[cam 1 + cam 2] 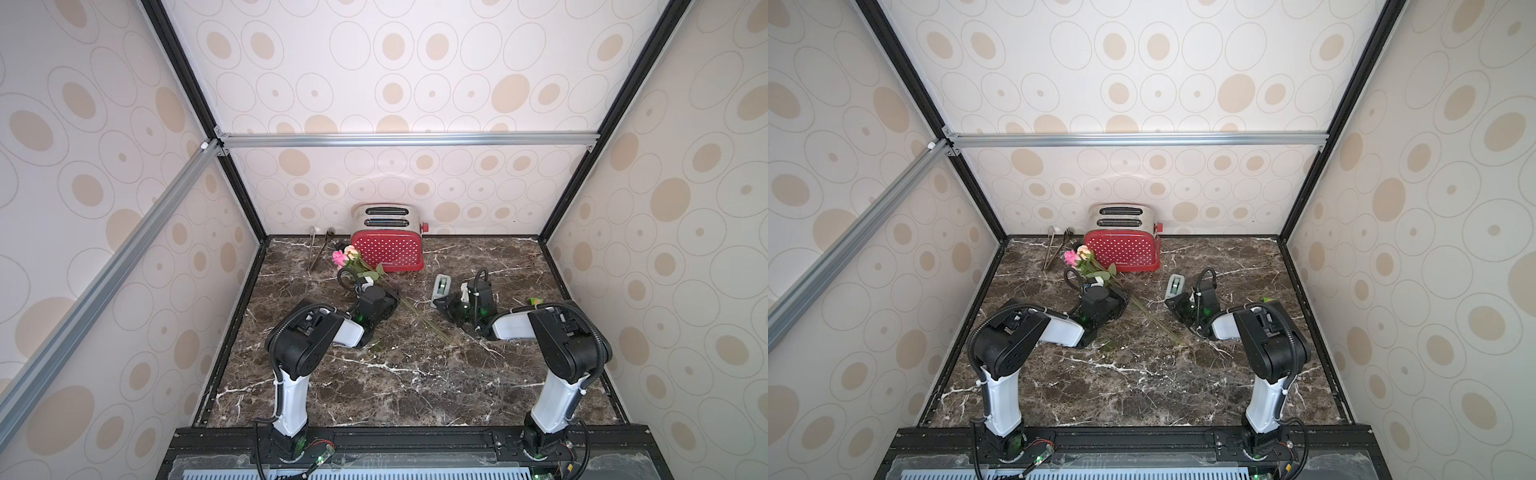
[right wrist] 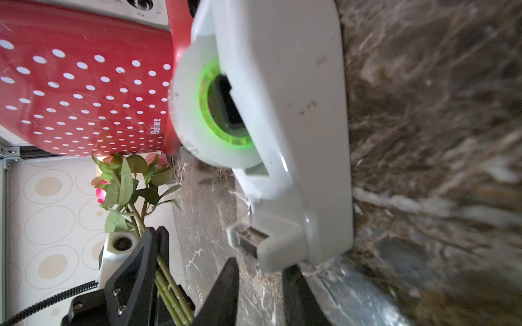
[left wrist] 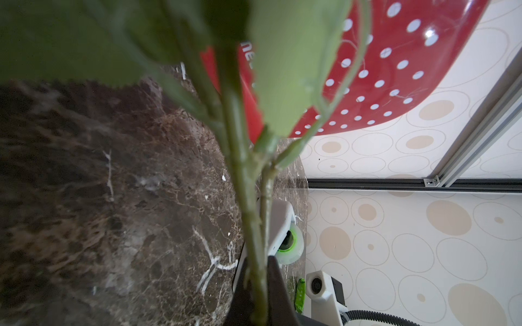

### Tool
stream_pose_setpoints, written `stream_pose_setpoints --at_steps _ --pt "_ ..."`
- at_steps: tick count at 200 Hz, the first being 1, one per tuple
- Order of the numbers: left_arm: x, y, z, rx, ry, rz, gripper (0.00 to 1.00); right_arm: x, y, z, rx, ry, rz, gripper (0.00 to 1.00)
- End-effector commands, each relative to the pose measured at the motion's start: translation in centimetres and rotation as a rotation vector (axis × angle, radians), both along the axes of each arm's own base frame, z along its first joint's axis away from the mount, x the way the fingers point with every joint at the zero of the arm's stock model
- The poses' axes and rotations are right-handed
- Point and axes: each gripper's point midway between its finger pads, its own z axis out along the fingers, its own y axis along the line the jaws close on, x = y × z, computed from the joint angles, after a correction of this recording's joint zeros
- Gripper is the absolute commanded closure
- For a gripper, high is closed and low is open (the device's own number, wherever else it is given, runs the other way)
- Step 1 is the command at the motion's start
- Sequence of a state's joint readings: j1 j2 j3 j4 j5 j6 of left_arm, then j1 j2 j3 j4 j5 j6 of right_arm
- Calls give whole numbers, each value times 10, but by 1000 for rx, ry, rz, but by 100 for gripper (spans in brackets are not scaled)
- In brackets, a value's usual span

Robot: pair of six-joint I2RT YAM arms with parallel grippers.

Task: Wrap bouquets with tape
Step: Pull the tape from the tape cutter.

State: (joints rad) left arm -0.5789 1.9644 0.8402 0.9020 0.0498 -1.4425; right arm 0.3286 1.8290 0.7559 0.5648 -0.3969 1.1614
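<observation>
Utensils: two long metal utensils (image 1: 316,250) lay at the back edge of the marble tabletop (image 1: 415,382), left of the toaster.
Bouquet: the bouquet (image 1: 347,255) was two pink roses and one peach, with broad saw-edged green leaves on long thin green stems. The heads sat just beside the toaster's left front corner. The stem ends splayed out toward the middle of the table.
Left gripper: the left gripper (image 3: 258,272) was clamped on the bunched stems, below the leaves.
Toaster: a red toaster (image 1: 388,249) with white dots and a chrome top stood against the back wall.
Tape: a small white tape dispenser (image 1: 441,287) stood on the table right of the stems, well apart from the bouquet. It carried a pale roll (image 2: 195,118) with a bright green core.
Right gripper: the right gripper (image 2: 261,279) was at the dispenser's near end. Its jaws were parted, with nothing between them.
Packet: a small bright green packet (image 1: 536,300) lay right of the right gripper.
</observation>
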Motion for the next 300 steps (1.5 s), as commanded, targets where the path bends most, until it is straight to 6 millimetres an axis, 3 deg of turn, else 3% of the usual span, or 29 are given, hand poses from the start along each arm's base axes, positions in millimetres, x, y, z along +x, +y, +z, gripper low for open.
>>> stream_pose_setpoints --at_steps 1,77,147,195,300 --pt "7 -7 10 -3 -35 -3 100 10 0 12 5 -37 -1 73" --pt "7 -8 10 -4 -34 -5 100 11 -2 13 -5 -47 -2 79" --pt "7 -8 7 -12 -28 -1 100 10 -2 18 2 -52 2 100" --pt "9 -10 7 -22 -27 5 100 9 0 26 4 -65 22 100" --pt "6 -20 2 -33 -19 27 100 11 8 70 -24 -140 110 100"
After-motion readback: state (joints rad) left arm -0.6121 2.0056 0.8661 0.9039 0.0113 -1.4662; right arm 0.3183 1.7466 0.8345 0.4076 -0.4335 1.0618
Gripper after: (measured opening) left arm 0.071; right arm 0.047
